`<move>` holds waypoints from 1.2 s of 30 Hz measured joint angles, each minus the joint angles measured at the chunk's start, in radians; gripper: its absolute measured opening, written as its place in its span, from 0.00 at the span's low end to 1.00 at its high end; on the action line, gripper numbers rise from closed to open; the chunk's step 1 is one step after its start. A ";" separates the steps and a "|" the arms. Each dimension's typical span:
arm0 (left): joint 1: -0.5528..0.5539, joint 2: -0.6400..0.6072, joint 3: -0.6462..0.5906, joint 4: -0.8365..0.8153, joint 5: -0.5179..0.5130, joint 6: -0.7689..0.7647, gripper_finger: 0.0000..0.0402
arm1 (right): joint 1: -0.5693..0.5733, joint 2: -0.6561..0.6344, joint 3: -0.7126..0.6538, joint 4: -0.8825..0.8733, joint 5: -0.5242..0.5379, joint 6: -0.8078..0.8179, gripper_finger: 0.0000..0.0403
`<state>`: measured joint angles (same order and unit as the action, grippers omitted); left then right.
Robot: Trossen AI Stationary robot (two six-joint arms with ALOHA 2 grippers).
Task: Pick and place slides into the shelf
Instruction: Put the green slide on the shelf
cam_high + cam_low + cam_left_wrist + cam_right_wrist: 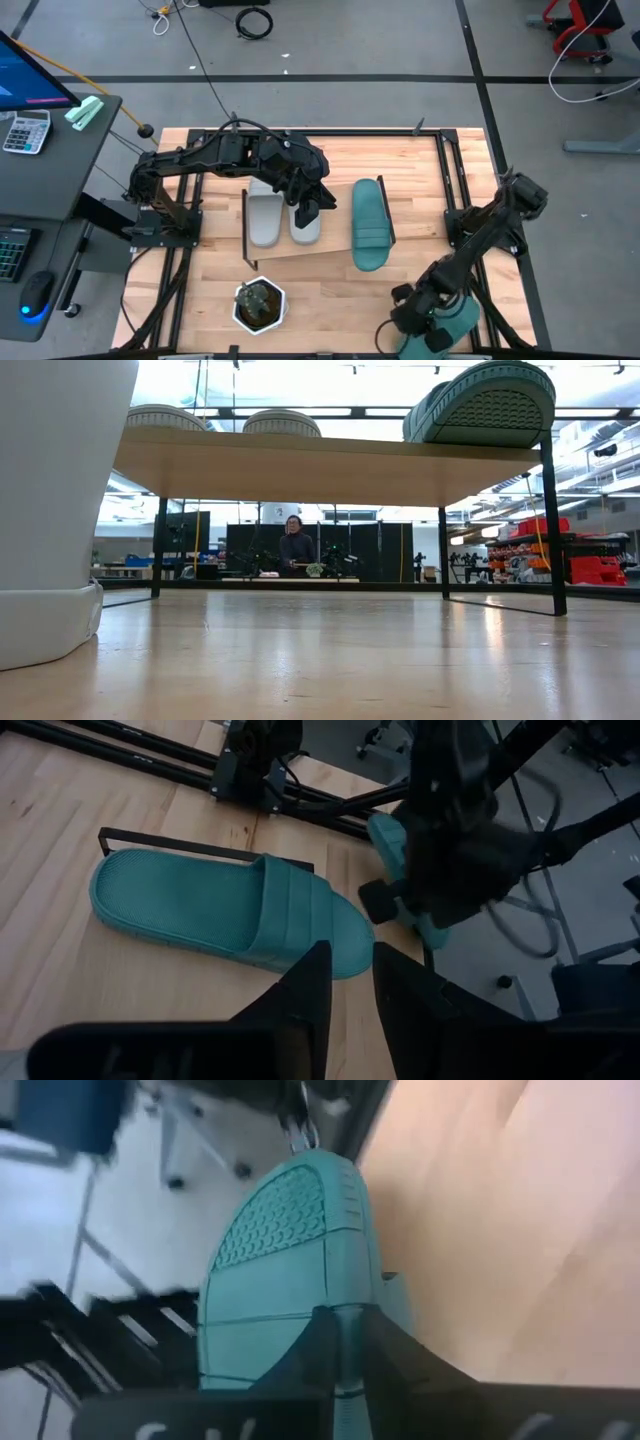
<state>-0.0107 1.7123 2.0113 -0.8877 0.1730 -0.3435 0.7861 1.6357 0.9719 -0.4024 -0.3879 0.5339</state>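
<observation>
Two light grey slides (265,216) (305,220) and one teal slide (370,226) lie side by side on the shelf (300,250). My left gripper (312,207) hovers above the grey pair with a narrow gap between its fingers (310,990) and nothing in it. A second teal slide (455,322) is at the table's near right corner, with my right gripper (432,325) shut on it. In the low view the slides' ends (282,422) (490,400) rest on the shelf board (330,465). My right gripper pinches the teal slide's long side edge (346,1295) between its two fingers, which slant down at it and lie across that edge. The slide is turned on its side, its patterned sole (275,1230) facing the wrist camera. I cannot tell if it is clear of the table.
A small plant in a white pot (259,305) stands near the table's front edge, left of centre, and fills the low view's left side (50,510). Bare tabletop (330,300) lies between the pot and my right arm. A person (296,548) sits far behind the table.
</observation>
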 joint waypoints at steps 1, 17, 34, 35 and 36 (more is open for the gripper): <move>0.000 0.000 0.000 0.000 0.000 0.000 0.20 | 0.000 -0.030 0.005 -0.007 0.015 0.013 0.07; 0.000 0.000 0.000 0.000 0.000 0.014 0.22 | -0.002 -0.650 0.016 -0.185 0.602 0.231 0.03; 0.000 0.000 0.000 0.000 0.000 -0.013 0.22 | -0.002 -0.940 0.072 -0.069 0.915 0.130 0.01; 0.000 0.000 0.000 0.000 0.000 -0.013 0.23 | -0.002 -0.940 0.099 -0.078 0.928 0.096 0.01; 0.000 0.000 0.000 0.000 0.000 -0.013 0.23 | -0.003 -0.939 0.130 -0.087 0.948 0.049 0.01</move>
<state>-0.0105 1.7123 2.0109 -0.8875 0.1734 -0.3565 0.7828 0.6964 1.1014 -0.4896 0.5603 0.5831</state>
